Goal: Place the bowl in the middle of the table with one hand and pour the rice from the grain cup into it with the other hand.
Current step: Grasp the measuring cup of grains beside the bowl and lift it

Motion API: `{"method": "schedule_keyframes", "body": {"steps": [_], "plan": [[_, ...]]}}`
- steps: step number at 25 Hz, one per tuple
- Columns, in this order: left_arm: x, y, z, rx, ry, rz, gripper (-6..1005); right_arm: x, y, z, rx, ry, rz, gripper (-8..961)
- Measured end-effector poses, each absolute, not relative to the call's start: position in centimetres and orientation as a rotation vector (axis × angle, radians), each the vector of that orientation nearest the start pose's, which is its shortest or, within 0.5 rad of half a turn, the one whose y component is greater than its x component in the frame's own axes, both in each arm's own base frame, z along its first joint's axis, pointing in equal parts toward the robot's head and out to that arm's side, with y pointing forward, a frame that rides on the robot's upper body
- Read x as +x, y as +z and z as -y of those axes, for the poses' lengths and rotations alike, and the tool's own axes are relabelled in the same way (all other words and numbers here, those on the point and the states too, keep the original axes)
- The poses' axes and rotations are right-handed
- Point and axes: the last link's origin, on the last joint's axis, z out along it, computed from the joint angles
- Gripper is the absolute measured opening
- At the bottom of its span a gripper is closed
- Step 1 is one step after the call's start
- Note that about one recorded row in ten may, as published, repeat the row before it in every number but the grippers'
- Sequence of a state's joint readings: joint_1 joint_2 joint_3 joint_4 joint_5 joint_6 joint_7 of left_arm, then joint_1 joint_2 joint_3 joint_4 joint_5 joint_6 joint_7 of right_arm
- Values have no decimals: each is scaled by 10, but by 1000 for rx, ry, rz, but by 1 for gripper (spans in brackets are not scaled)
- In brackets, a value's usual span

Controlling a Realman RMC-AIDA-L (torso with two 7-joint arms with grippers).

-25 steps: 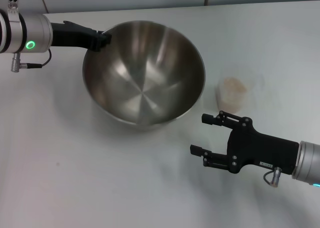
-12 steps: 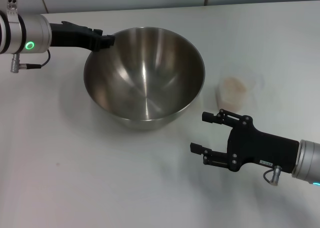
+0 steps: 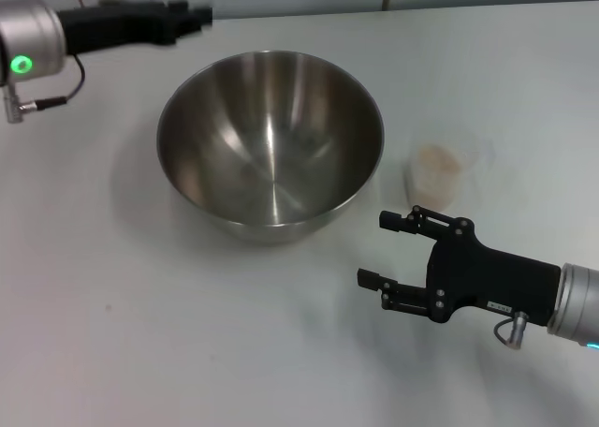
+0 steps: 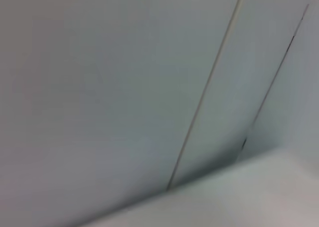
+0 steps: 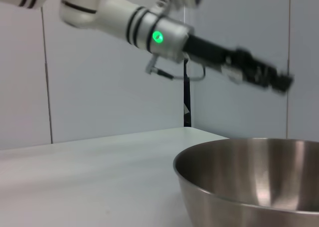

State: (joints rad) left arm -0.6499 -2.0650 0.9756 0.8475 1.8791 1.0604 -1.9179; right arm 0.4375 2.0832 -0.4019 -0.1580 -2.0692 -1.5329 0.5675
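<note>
Steel bowl [image 3: 270, 144] sits mid-table [image 3: 140, 333] and empty, left gripper [image 3: 192, 16] lifted clear of its far rim (can't tell its fingers), while the right gripper [image 3: 393, 251] hovers spread just short of the grain cup [image 3: 436, 174], probably ready to grab the rice [image 3: 437, 161].

Evenly bright, diffuse overhead light. Soft shadow left of the bowl [image 3: 270, 144]; streaked glare inside. Left wrist view blurred; left gripper [image 5: 279, 81] motion-smeared.

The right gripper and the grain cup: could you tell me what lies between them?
Nothing: in the head view only bare table separates the right gripper, jaws open, from the grain cup beyond it.
</note>
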Motion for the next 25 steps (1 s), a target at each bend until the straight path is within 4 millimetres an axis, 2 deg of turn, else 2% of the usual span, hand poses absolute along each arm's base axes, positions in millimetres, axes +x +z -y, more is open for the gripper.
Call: {"method": "schedule_keyframes", "body": {"steps": [4,7,10,11,12,18,19,20,21,25], "plan": [[-205,48,-407,-2275,-967,855,379,299,-65,-254,-2570,842,-273,762],[-222,66,-390,-2147,-1186,888,384,299,-65,-254,-2570,842,-271,762],[-250,73,-365,-2008,-1369,933,389,298,-65,-255,-2572,842,-263,762],[-250,73,-365,-2008,-1369,933,391,298,-65,-255,-2572,842,-263,762],[-268,69,-349,-1948,-1427,961,393,298,-65,-256,-2573,842,-261,762],[-298,59,-298,-1874,-1531,948,403,298,-64,-257,-2575,837,-253,761],[-300,58,-290,-1878,-1538,916,405,298,-64,-257,-2574,837,-252,762],[-303,55,-274,-1887,-1542,843,407,298,-64,-257,-2574,837,-251,762],[-303,55,-274,-1887,-1542,843,408,298,-64,-257,-2574,837,-251,762],[-307,41,-246,-1911,-1459,623,415,298,-64,-258,-2573,828,-251,762]]}}
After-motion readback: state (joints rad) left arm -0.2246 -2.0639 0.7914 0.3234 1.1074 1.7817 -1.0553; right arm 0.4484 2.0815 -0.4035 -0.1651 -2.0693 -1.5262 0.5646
